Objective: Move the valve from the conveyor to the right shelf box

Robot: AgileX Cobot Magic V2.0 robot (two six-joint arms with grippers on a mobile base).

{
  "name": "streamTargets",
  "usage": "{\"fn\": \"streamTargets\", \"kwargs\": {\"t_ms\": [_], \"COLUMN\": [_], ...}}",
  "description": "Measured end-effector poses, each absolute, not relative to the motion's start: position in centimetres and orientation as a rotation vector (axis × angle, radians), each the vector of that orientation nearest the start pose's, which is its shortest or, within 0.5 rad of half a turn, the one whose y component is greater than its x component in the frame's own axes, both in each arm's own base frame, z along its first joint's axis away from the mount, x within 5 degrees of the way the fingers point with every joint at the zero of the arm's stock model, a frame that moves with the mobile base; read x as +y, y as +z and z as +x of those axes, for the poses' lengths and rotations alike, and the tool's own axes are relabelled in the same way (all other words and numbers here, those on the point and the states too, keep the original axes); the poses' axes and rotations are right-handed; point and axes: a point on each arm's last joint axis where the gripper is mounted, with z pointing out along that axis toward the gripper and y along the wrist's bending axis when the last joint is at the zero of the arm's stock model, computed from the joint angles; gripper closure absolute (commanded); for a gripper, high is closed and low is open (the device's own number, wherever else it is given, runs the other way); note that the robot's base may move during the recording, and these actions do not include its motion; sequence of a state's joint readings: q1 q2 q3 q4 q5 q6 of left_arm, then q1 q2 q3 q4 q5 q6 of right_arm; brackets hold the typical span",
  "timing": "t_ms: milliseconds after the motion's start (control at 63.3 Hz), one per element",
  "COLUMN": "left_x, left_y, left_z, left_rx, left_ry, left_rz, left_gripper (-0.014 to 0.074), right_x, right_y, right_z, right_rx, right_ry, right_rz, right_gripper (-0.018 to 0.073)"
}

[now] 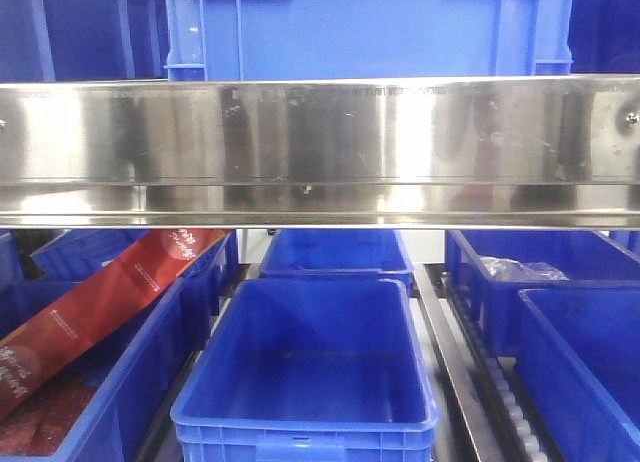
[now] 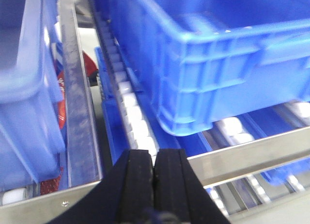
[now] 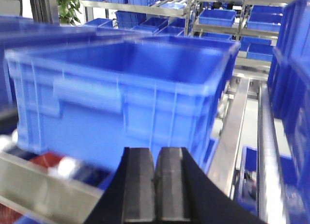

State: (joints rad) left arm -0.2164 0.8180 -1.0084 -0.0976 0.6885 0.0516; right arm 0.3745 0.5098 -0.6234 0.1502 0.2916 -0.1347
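Observation:
The valve and the conveyor are out of view. The front view faces a shelf rack with blue boxes: an empty one in the middle (image 1: 305, 414) and two at the right, the front one (image 1: 580, 367) cut off by the frame edge. My left gripper (image 2: 154, 153) is shut with nothing between its black pads, just over a steel rail (image 2: 242, 158) in front of a blue box (image 2: 218, 64) on white rollers (image 2: 135, 122). My right gripper (image 3: 156, 151) is also shut and empty, facing the wall of a large blue box (image 3: 121, 93).
A wide steel shelf beam (image 1: 320, 147) crosses the front view, with a blue crate (image 1: 360, 27) above it. The left box holds red packets (image 1: 90, 312). A clear bag (image 1: 525, 270) lies in the back right box. More racks of blue boxes (image 3: 218, 15) stand beyond.

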Motion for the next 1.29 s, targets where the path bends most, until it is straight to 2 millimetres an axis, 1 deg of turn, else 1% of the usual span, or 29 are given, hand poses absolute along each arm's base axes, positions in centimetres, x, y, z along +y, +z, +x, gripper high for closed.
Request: {"fn": "streamTargets", "kwargs": {"t_ms": [32,111,205,221,300,395,474,616,1137,1295], "left_x": [-3.8,-3.6,-3.3,-3.2,-3.0,-2.9,-2.8,-2.8,-2.7,-2.3], "left_y": [40.3,39.0,37.5,37.0,36.0,34.5,33.8,33.5,34.3,34.1], "left_z": [14.7,13.9,12.9,12.8,12.1,11.6,11.4,11.4,11.6,11.1], "left_rx": [1.961,1.902,1.854,1.855,1.813,1.780,1.771,1.766,1.679,1.655], "left_ry": [-0.217,-0.219,-0.220,-0.220,-0.222,-0.221,-0.222,-0.222,-0.222,-0.086], "left_rz": [0.227,0.212,0.199,0.198,0.187,0.177,0.172,0.167,0.152,0.238], "left_gripper": [0.0708,0.0708,0.0708,0.0708,0.0708,0.0708,0.0708,0.0708,0.0708,0.0708], "right_x": [4.1,3.9,3.9,3.9,3.9,3.8,3.8,3.8,3.8,3.8], "right_y": [34.7,32.8,31.3,31.1,30.4,30.1,30.1,30.2,30.3,30.3], "right_z": [9.3,9.0,8.9,8.9,9.1,9.1,9.1,9.1,9.2,9.2], "right_rx": [1.652,1.673,1.686,1.685,1.684,1.673,1.664,1.655,1.646,1.646], "right_ry": [0.325,0.322,0.318,0.317,0.314,0.313,0.312,0.312,0.312,0.312], "right_rz": [-0.338,-0.340,-0.338,-0.337,-0.332,-0.326,-0.323,-0.321,-0.318,-0.318], "right_gripper": [0.0727,0.0727,0.0727,0.0727,0.0727,0.0727,0.0727,0.0727,0.0727,0.0727]}}
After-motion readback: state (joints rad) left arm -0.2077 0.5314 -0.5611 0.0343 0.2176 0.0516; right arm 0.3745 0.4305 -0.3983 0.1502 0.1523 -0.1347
